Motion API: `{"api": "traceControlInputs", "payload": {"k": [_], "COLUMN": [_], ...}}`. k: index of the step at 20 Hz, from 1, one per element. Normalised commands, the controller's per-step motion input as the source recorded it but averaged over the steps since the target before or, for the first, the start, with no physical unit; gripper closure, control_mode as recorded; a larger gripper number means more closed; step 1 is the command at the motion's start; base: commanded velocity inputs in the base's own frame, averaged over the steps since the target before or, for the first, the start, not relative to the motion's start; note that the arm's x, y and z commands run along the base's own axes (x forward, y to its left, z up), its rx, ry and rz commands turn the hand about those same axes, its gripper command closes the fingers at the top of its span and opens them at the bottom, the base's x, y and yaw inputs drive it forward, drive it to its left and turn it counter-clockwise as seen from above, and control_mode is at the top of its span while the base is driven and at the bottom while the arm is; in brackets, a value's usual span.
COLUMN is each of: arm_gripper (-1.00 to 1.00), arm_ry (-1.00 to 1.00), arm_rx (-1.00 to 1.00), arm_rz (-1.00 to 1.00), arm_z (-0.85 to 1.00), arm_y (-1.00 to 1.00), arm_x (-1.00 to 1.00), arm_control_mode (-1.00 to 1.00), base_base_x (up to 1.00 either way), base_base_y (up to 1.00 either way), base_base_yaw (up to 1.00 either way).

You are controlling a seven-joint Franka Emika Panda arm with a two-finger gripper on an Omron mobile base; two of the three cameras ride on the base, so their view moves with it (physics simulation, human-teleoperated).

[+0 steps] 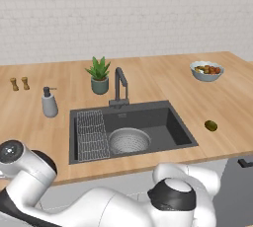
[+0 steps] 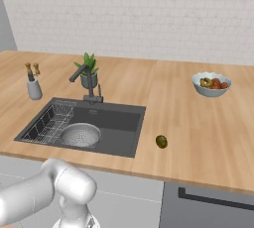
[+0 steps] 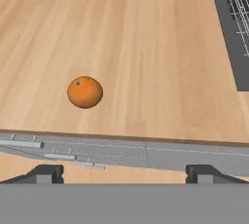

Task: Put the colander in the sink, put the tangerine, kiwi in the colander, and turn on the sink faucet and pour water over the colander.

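In the hand view the pincer (image 3: 124, 173) stands wide apart and empty at the bottom edge, with the tangerine (image 3: 85, 92) lying on the wooden counter (image 3: 146, 47) left of centre, well clear of the fingertips (image 3: 46, 173). In the left base view the colander (image 1: 129, 140) sits inside the sink (image 1: 168, 122) at frame centre, below the sink faucet (image 1: 120, 85). The kiwi (image 1: 211, 125) rests on the counter at right.

round silver-grey perforated metal colander (image 2: 79, 135) sitting in the dark grey rectangular sink (image 2: 119, 123), beside the wire grid rack (image 2: 47, 120). small oval olive-brown kiwi (image 2: 161, 142) lying on the wooden worktop (image 2: 198, 123) near its front edge, just right of the sink. dark grey angular faucet (image 2: 85, 84) upright behind the basin.
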Motion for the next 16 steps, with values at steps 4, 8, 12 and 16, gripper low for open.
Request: {"api": "traceControlInputs", "payload": {"k": [4, 8, 12, 16], "arm_gripper": [-1.0, -1.0, -1.0, -1.0], "arm_ry": [0.05, 0.06, 0.06, 0.04], "arm_rx": [0.0, 0.0, 0.0, 0.0], "arm_rz": [0.0, 0.0, 0.0, 0.0], "arm_z": [-0.15, -0.16, -0.19, -0.21], "arm_y": [0.11, 0.11, 0.22, 0.31], "arm_x": [0.19, 0.27, 0.34, 0.29], "arm_control_mode": [-1.0, -1.0, -1.0, -1.0], "base_base_x": [0.0, 0.0, 0.0, 0.0], "base_base_y": [0.0, 0.0, 0.0, 0.0], "base_base_yaw": [0.0, 0.0, 0.0, 0.0]}}
